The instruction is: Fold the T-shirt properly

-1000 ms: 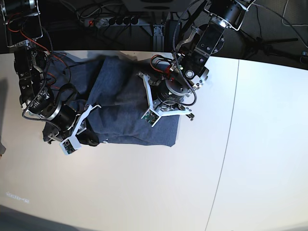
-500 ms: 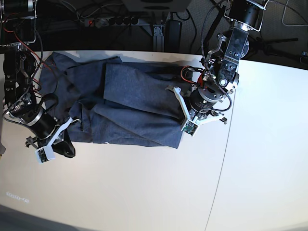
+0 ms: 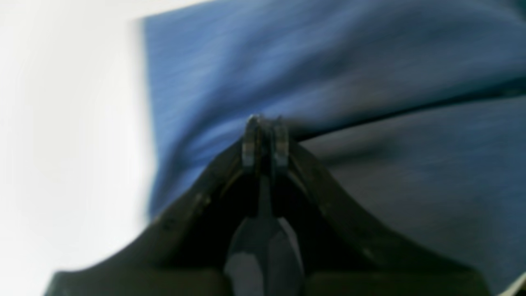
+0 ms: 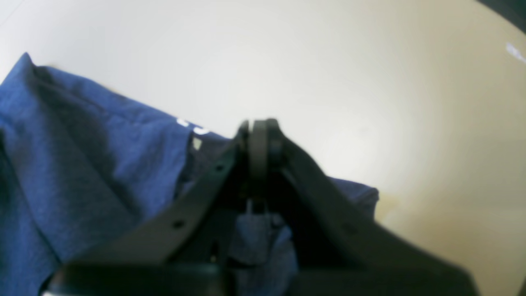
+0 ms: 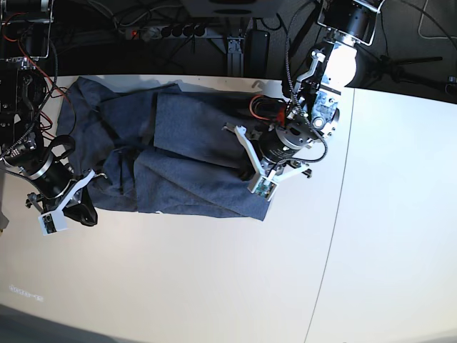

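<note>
Blue-grey T-shirt [image 5: 178, 157] lies rumpled across the far left part of your white table [image 5: 214, 286], partly folded over itself. Your left gripper [image 3: 265, 137] has its jaws together, moving above the cloth near the shirt's right edge. Your right gripper [image 4: 259, 142] is likewise closed at the shirt's left end, with fabric bunched behind the tips; white lettering peeks out beside it.

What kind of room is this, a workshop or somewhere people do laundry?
Probably a robotics lab: two cabled robot arms work over a plain white table, a power strip lies behind it, and the only cloth is one T-shirt.
</note>
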You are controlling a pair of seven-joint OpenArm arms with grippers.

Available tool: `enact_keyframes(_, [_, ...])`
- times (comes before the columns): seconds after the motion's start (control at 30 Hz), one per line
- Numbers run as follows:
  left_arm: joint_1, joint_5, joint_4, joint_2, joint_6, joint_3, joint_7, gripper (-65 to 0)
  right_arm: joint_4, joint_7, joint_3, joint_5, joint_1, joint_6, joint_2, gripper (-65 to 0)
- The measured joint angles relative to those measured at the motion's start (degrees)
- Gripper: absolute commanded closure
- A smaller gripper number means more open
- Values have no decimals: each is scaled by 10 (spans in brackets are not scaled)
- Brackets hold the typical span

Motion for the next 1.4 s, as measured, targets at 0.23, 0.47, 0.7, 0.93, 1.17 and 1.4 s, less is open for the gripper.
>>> enact_keyframes(0.23, [1,38,0,14,-2,42,0,-39,0,0,0,41,0,0,0,0])
enact_keyframes(0.47, [3,32,5,16,-2,43,48,-39,1,-6,-42,100,1,5,-29,0])
enact_keyframes(0.7, [47,-14,106,7,-40,43,52,-39,15,-14,-165,73,0,5,-59,0])
enact_keyframes(0.93, [89,-12,129,-32,-42,43,52,-39,15,-14,-213,7,0,5,-63,0])
enact_keyframes(1.17, [88,-13,130,-37,-42,43,52,-39,-50,-2,-213,-26,18,6,-63,0])
enact_keyframes(1.4, [89,-43,130,-37,-41,43,50,-39,-116,-4,-213,-30,65,6,-62,0])
